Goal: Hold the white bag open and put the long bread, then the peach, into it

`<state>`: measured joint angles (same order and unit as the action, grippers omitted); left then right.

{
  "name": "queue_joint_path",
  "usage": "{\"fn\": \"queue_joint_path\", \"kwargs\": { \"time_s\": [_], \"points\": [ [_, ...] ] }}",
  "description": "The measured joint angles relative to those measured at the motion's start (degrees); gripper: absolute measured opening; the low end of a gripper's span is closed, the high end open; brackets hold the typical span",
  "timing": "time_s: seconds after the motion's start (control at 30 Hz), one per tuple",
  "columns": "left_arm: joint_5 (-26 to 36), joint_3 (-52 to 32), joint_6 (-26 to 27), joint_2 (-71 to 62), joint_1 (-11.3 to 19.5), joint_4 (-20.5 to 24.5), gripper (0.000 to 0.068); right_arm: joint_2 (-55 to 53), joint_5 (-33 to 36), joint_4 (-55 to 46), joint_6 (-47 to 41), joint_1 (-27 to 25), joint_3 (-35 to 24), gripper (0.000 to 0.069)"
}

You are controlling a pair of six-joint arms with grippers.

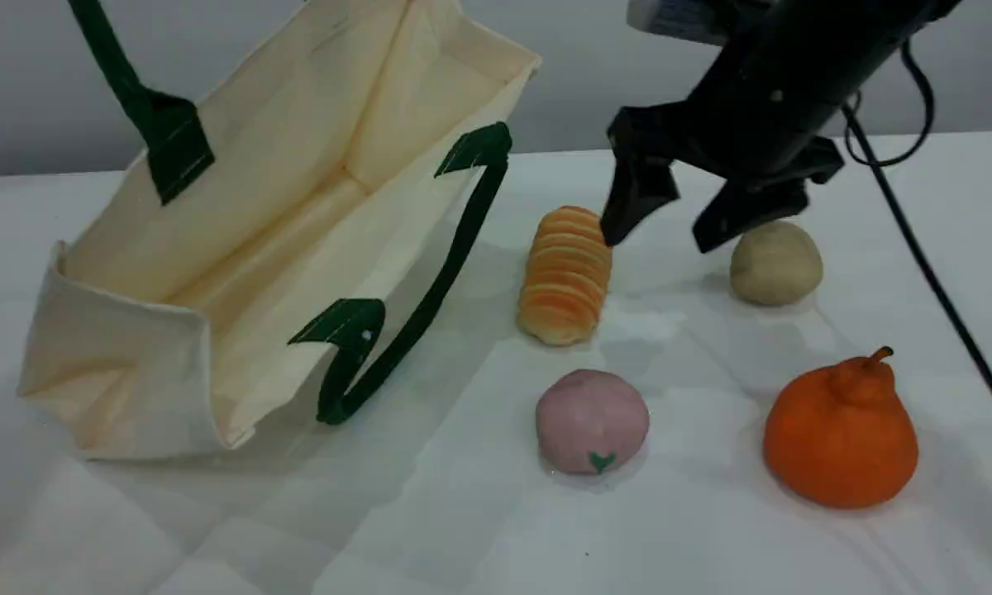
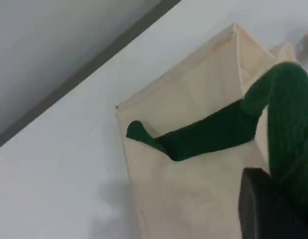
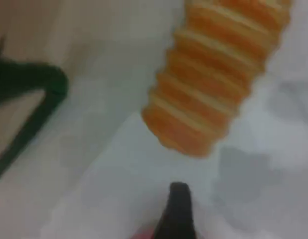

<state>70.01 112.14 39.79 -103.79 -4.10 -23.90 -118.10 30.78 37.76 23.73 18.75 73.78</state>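
Note:
The white bag lies on its side at the left with its mouth gaping toward the foods. One dark green handle is pulled up past the top edge. In the left wrist view that handle runs into my left gripper, which is shut on it above the bag. The long bread lies right of the bag, and the peach sits in front of it. My right gripper hovers open to the right of the bread. The right wrist view shows the bread ahead of one fingertip.
A round beige ball sits right of the bread, under the right gripper's outer finger. An orange pear-shaped fruit stands at the front right. The bag's lower handle lies looped on the table. A black cable trails down the right side.

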Motion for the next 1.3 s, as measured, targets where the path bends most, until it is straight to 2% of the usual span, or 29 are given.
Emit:
{"fn": "queue_joint_path", "kwargs": {
  "time_s": [0.17,0.37,0.67,1.17,1.3],
  "points": [
    [0.0,0.0,-0.7,0.0,0.0,0.9,0.0082,-4.6,2.7,0.2,0.0,0.8,5.6,0.0589],
    [0.0,0.0,-4.4,0.0,0.0,7.1,0.0082,-9.8,3.6,0.3,0.0,2.5,12.0,0.0589],
    [0.0,0.0,-4.6,0.0,0.0,7.5,0.0082,-15.8,3.6,-0.3,-0.1,2.9,18.9,0.0589],
    [0.0,0.0,-4.6,0.0,0.0,7.4,0.0082,-20.5,-1.0,-1.0,-0.1,2.9,20.6,0.0587],
    [0.0,0.0,-4.6,0.0,0.0,7.3,0.0082,-20.7,-1.1,-1.4,-0.1,2.9,20.6,0.0528]
  ]
}}
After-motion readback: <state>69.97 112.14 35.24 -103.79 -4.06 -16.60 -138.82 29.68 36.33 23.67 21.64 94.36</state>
